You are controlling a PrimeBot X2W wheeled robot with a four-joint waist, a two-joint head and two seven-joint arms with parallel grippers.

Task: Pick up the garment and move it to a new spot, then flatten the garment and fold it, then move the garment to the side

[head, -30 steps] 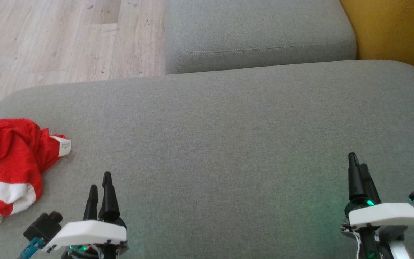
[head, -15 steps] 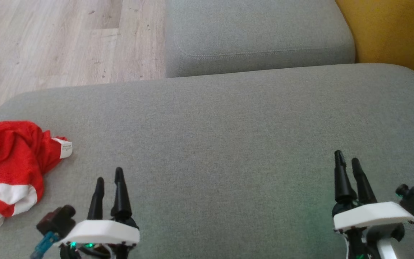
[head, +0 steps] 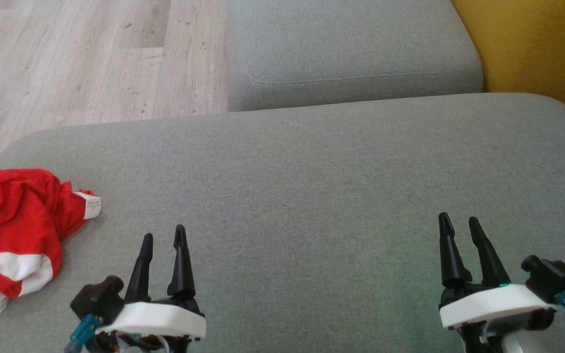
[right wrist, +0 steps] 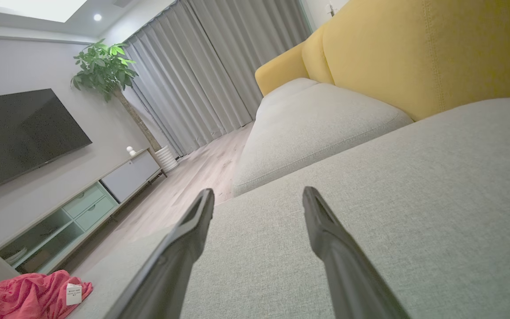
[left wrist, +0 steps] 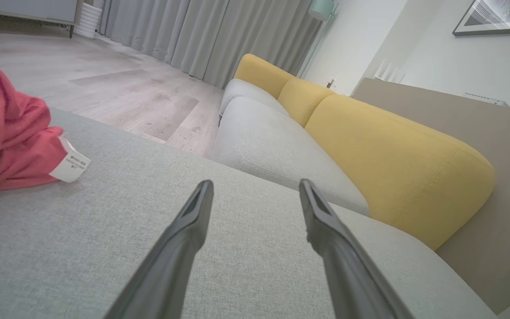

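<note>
Grey seat cushion [head: 312,171] spans most of the head view. A second grey cushion [head: 351,44] sits beyond it, with the yellow backrest [head: 532,44] at far right and the wood floor [head: 66,59] at upper left.

Garment [head: 12,220]: red mesh-looking fabric with a white band across the lower part. It's crumpled in a heap, not flat, on the cushion's far left end and partly cut off by the frame edge. The left wrist view has it at the left edge [left wrist: 7,133]; the right wrist view has it in the bottom left corner [right wrist: 33,297].

Left gripper [head: 163,234] is spread wide with nothing between the fingers. It's near the garment, to its right, not touching. Right gripper [head: 459,221] is also spread and empty, well apart from the garment, over bare cushion.

Versus a second ago:
- The whole head view has slid down a bit, which is camera motion. The garment hasn't shifted on the cushion.
- Both grippers have come inward toward the middle.
- Both wrists have turned, so the finger gaps now face the camera.

White care tag [head: 91,205] sticks out of the heap's right edge [left wrist: 71,166]. It has small dark print, too small to read.
</note>
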